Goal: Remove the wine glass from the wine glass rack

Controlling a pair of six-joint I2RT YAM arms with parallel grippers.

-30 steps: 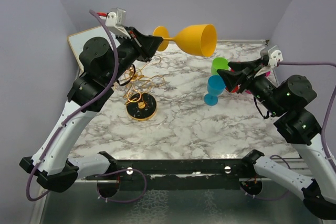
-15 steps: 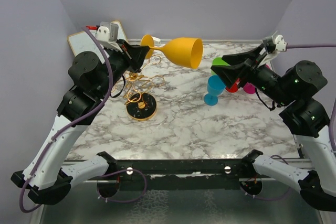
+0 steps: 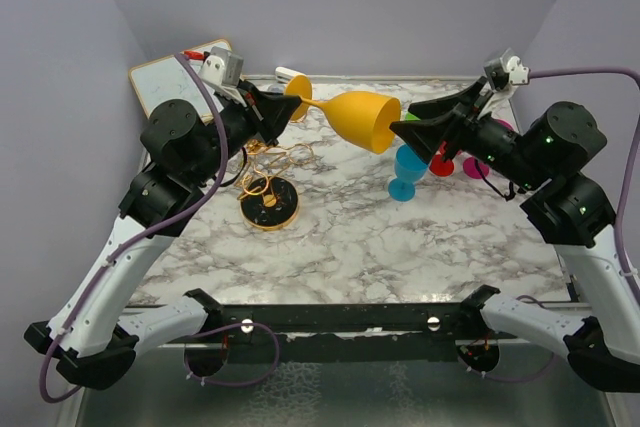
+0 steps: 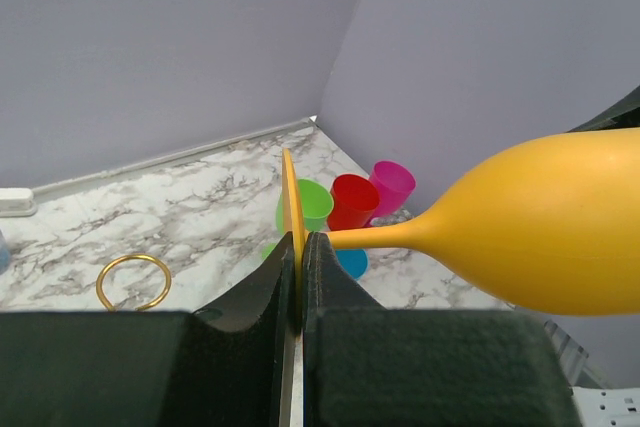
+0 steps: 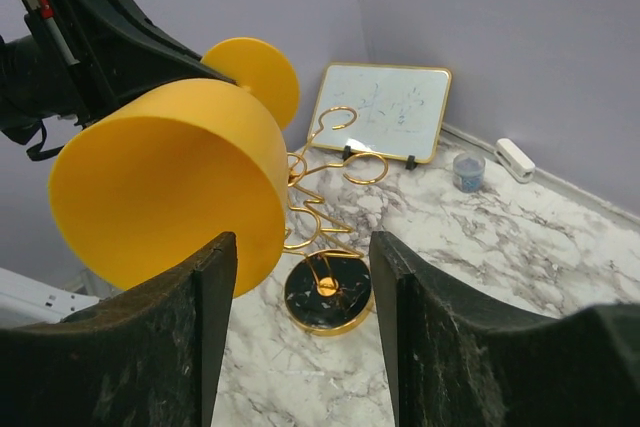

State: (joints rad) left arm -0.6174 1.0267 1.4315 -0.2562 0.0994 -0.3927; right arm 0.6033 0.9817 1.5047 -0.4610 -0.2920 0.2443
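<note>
Swinging across since a second ago, the wine glass (image 3: pixel 365 119) is now sitting lower and slightly nearer the wine glass rack (image 3: pixel 268 182). Its bowl is pointing roughly level toward the right arm. The right gripper (image 3: pixel 402 118) has risen from beside the blue cup (image 3: pixel 408 169) and is now reaching the bowl's mouth.

The glass is hanging in the air, clear of the rack, above it and to its right, with the stem lying roughly sideways. Its inside is showing in the right wrist view. Four cups are standing on the bench (image 3: pixel 350 237) well to the right of the rack. The blue one is nearest the rack, with the green cup (image 4: pixel 305 205), red cup (image 4: pixel 352 200) and magenta cup (image 4: pixel 390 185) grouped just beyond it. The green cup's mouth is showing only its own green wall.

The left gripper (image 4: pixel 298 247) is clamping shut on the glass's round foot, pinching the thin disc edge-on between its two fingers. The right gripper's jaws are standing wide apart. From above, one finger is lying over the bowl's rim and the other to the right of it. In the right wrist view the bowl is overlapping the left-hand finger. Whether either finger is actually touching the glass cannot be told.

The rack is standing upright on its round black base, to the lower left of the glass, with a whiteboard (image 3: pixel 170 77) leaning behind it.
</note>
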